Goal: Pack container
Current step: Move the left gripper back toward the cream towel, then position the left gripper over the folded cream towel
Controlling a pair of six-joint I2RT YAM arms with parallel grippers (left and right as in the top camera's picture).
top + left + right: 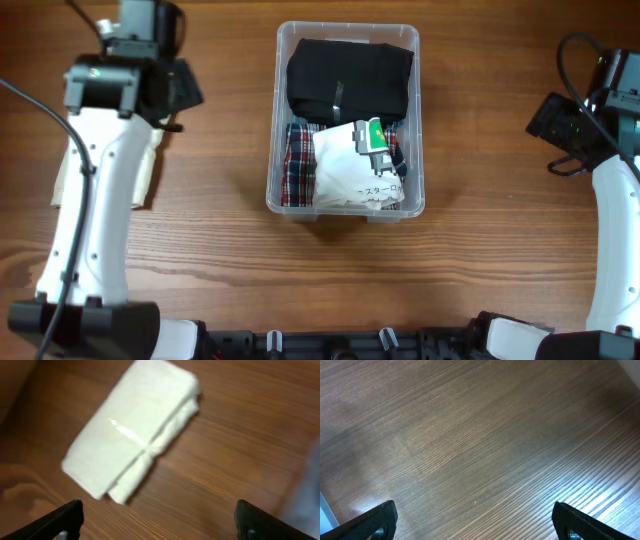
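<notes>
Risk: left gripper (160,517), jaws wide, hangs short of the folded white cloth (132,430); I may snag one layer and unfold it; right gripper (475,517) gapes empty.

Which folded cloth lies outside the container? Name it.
The plain cream cloth on the table; the black one, the plaid one and the printed white one lie inside the container.

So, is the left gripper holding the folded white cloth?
No, the left gripper stands open; the folded white cloth lies on the wooden table.
</notes>
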